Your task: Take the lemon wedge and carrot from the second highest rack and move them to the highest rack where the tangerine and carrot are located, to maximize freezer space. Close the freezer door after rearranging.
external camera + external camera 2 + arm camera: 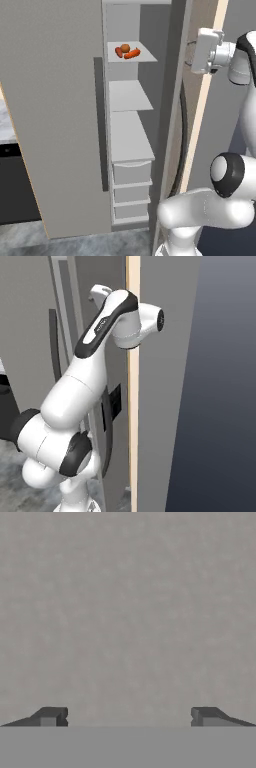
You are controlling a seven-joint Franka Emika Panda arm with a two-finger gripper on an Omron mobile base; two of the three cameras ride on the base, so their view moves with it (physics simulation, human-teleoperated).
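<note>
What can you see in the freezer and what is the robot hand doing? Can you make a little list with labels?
freezer door: swung open, long dark handle on its edge
top rack: holds a small orange round fruit and orange carrot pieces
rack below: looks bare
bottom: three pale drawers
gripper: open, nothing between its tips, facing a plain grey surface
arm: raised to the right of the open compartment

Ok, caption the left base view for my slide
Freezer door open; two carrots and a tangerine on one rack.
</note>
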